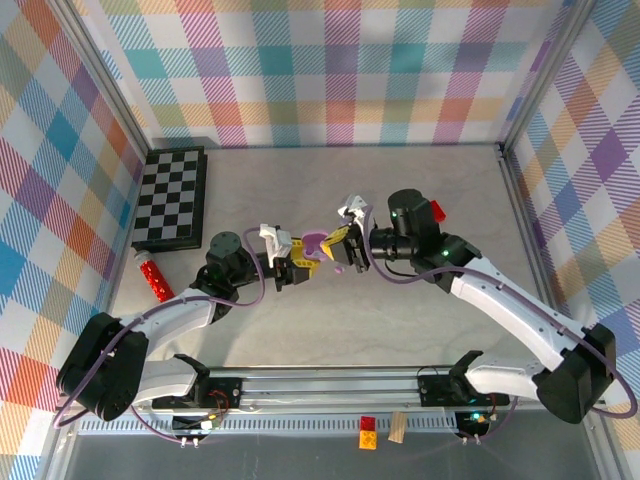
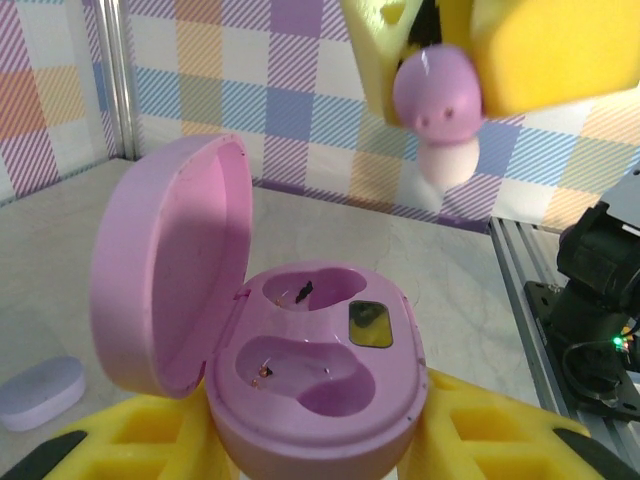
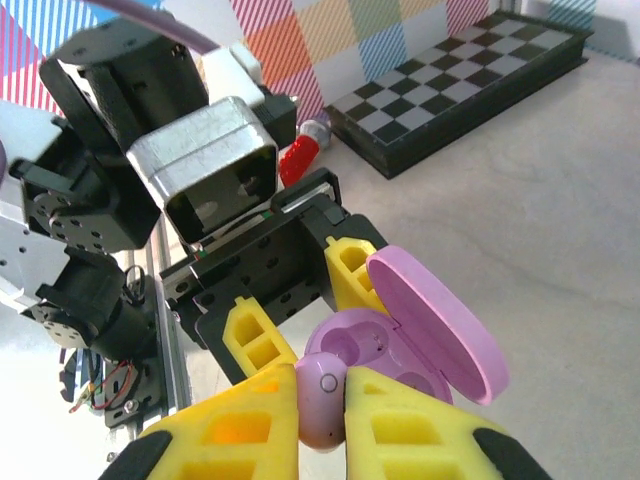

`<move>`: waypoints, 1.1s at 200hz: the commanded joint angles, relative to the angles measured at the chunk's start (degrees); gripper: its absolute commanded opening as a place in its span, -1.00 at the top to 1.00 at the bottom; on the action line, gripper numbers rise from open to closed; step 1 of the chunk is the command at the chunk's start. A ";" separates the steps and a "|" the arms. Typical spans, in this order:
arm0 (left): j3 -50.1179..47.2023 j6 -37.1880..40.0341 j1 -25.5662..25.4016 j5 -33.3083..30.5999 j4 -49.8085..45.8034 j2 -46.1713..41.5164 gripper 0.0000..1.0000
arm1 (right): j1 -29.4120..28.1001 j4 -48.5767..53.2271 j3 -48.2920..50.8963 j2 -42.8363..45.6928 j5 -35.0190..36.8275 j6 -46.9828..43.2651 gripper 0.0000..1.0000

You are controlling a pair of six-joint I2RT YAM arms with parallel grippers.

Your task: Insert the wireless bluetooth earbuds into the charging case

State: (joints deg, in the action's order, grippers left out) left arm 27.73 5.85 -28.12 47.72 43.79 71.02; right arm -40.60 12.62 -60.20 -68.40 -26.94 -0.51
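At table [image 1: 420, 190] centre, left gripper [image 1: 298, 262] pinched open lilac pebble-shaped plastic charging case [image 2: 320, 385]; right gripper [image 3: 322, 385], at its 3 o'clock, pinched tiny lilac plastic earbud [image 2: 440, 100].

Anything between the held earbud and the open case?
Nothing: in the left wrist view the lilac earbud hangs above the open charging case with bare air between.

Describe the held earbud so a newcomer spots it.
At the middle of the table, the left end effector holds an open lilac case. Beside it, the right end effector pinches the earbud: tiny, lilac, short-stemmed, smaller than the hinged case.
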 commanded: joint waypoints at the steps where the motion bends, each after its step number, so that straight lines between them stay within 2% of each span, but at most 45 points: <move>1: 1.52 1.49 -0.53 1.85 -0.96 -2.08 0.24 | -0.50 1.09 -1.77 -0.72 -1.53 -2.52 0.75; 46: 1.71 2.65 -0.53 2.31 -3.48 -3.67 0.24 | -0.53 0.11 -0.98 -2.29 1.12 -2.41 0.75; 145: 1.23 2.34 -0.53 1.25 -3.89 -5.03 0.25 | -0.53 0.41 -0.26 -2.97 1.56 -2.56 0.74; 183: 1.23 2.37 -0.53 0.98 -4.13 -5.11 0.25 | -0.53 0.78 -0.97 -2.07 2.71 -0.43 0.47; 220: 0.94 2.77 -0.54 0.02 -4.08 -4.80 0.25 | -0.40 -1.03 0.29 1.59 3.48 1.45 0.41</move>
State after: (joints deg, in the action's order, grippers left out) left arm 27.92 7.38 -28.12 47.94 39.05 67.22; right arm -40.86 13.15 -60.20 -70.63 -23.92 -0.54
